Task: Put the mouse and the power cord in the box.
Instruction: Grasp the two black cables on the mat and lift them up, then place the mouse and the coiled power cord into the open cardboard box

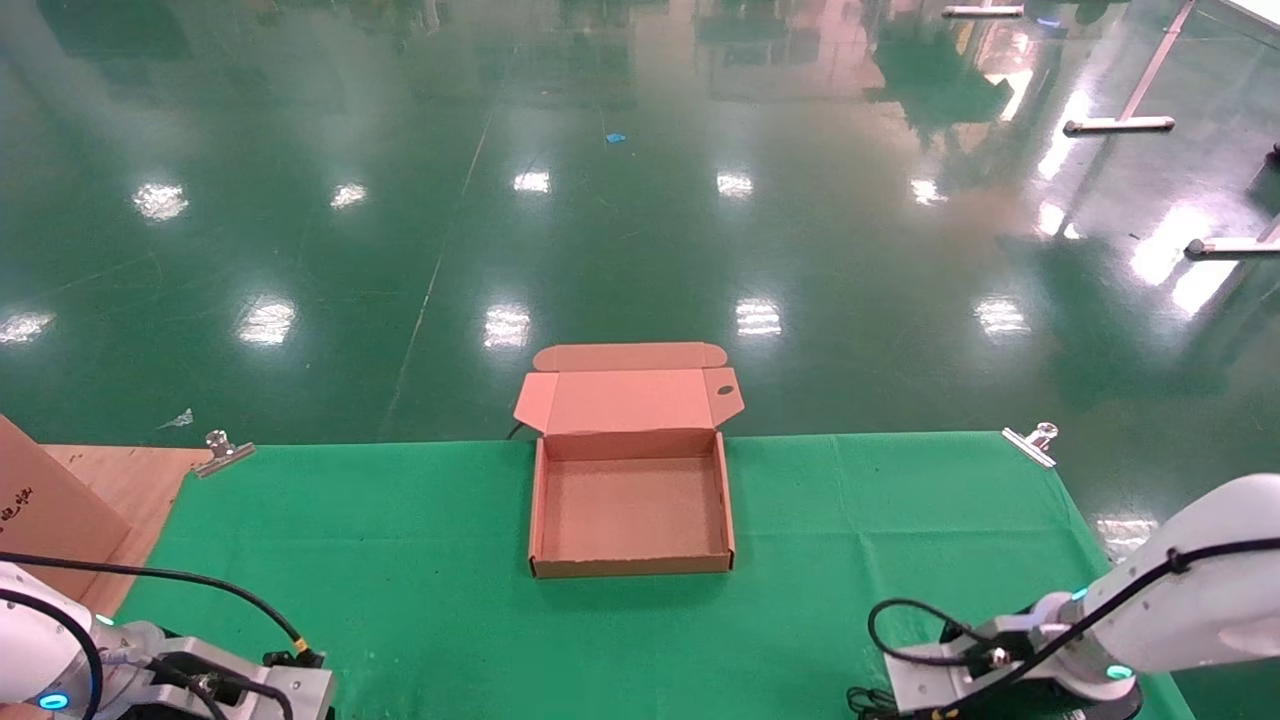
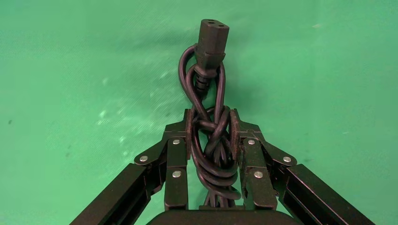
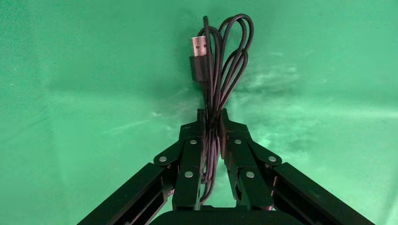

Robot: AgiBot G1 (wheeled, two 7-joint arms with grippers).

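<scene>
The brown box (image 1: 630, 566) stands open at the middle of the green cloth, its lid (image 1: 625, 400) folded back past the table's far edge, with nothing inside. My left gripper (image 2: 211, 117) is shut on the power cord (image 2: 212, 44), a thick black bundle whose plug end sticks out past the fingertips. My right gripper (image 3: 212, 115) is shut on the mouse's thin black looped cable (image 3: 230, 61), which ends in a USB plug (image 3: 199, 54). The mouse body is hidden. Both arms sit at the table's near corners, left (image 1: 200, 685) and right (image 1: 1000, 670).
Green cloth (image 1: 400, 560) covers the table, held by metal clamps at the far left (image 1: 224, 452) and far right (image 1: 1032, 442). A brown cardboard carton (image 1: 40, 510) stands on bare wood at the left edge. Shiny green floor lies beyond.
</scene>
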